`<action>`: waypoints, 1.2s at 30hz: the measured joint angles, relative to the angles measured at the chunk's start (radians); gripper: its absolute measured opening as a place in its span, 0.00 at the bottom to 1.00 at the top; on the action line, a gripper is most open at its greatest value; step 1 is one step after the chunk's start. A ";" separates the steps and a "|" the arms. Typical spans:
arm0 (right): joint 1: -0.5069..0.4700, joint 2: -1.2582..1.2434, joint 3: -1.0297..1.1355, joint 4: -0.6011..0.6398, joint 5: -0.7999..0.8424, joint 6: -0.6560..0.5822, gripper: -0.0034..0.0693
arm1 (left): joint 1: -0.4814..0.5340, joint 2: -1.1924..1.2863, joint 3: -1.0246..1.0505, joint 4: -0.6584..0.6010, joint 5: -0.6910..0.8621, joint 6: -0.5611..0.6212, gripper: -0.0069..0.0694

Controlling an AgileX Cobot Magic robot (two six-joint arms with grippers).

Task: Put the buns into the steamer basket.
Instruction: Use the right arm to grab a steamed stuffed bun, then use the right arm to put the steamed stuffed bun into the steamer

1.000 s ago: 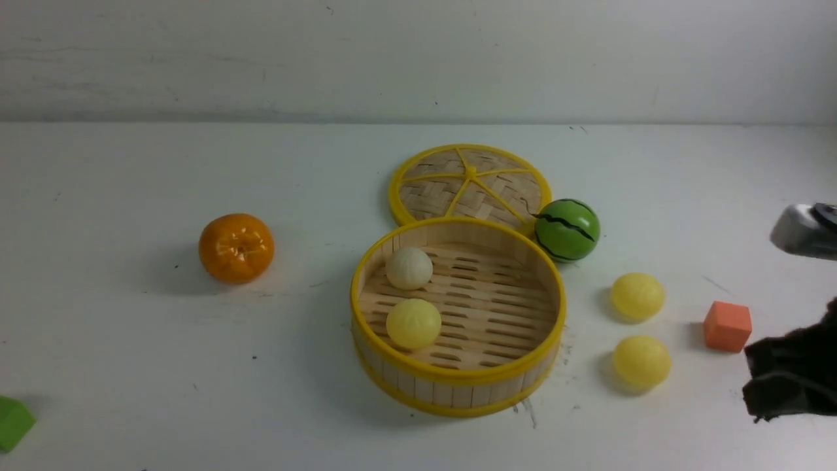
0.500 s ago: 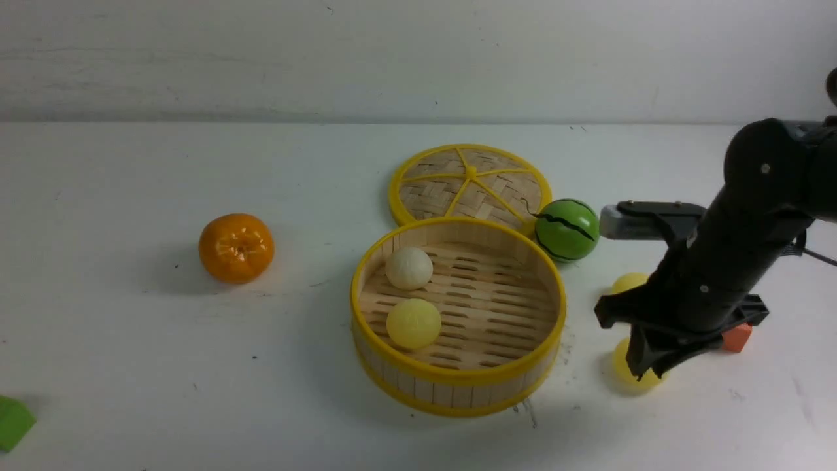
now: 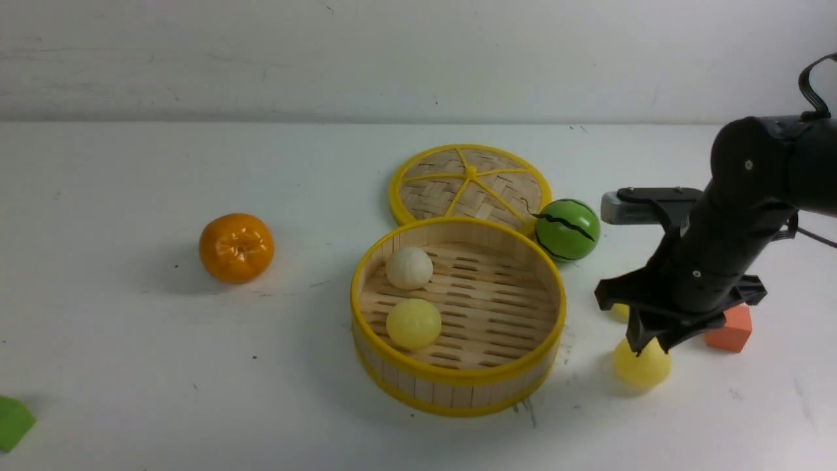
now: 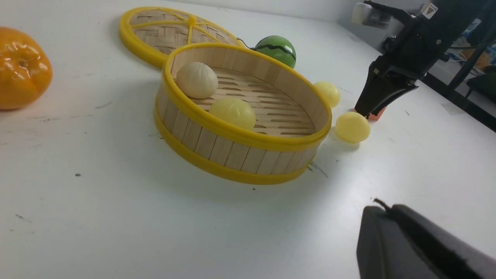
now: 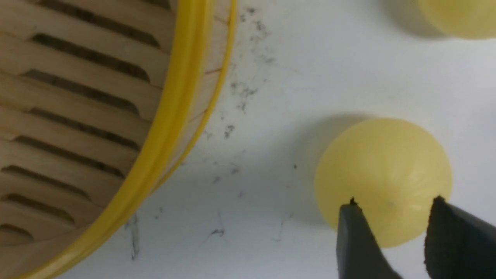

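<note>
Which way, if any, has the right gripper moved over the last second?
Yes. The right gripper swung in from the front view's right edge toward the steamer basket and now hangs over the nearer yellow bun, left of the orange cube.

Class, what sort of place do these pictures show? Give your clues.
Probably a robotics lab bench, not a kitchen: a scuffed white table, a black robot arm, and toy food like the watermelon ball.

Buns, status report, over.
Left gripper shut, right gripper open above near bun. Off-white bun, yellow bun in steamer basket; far bun on table. Orange block beside right gripper, not between bun and basket.
</note>
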 joint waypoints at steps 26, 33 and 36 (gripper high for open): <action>-0.009 0.067 -0.003 -0.004 -0.036 -0.026 0.06 | 0.000 0.000 0.000 0.000 0.001 0.000 0.12; -0.001 -0.008 -0.024 0.011 0.037 -0.035 0.04 | 0.000 0.000 0.000 0.000 0.001 0.000 0.12; 0.048 -0.087 -0.099 0.062 0.056 -0.056 0.05 | 0.000 0.000 0.000 0.000 0.002 0.000 0.12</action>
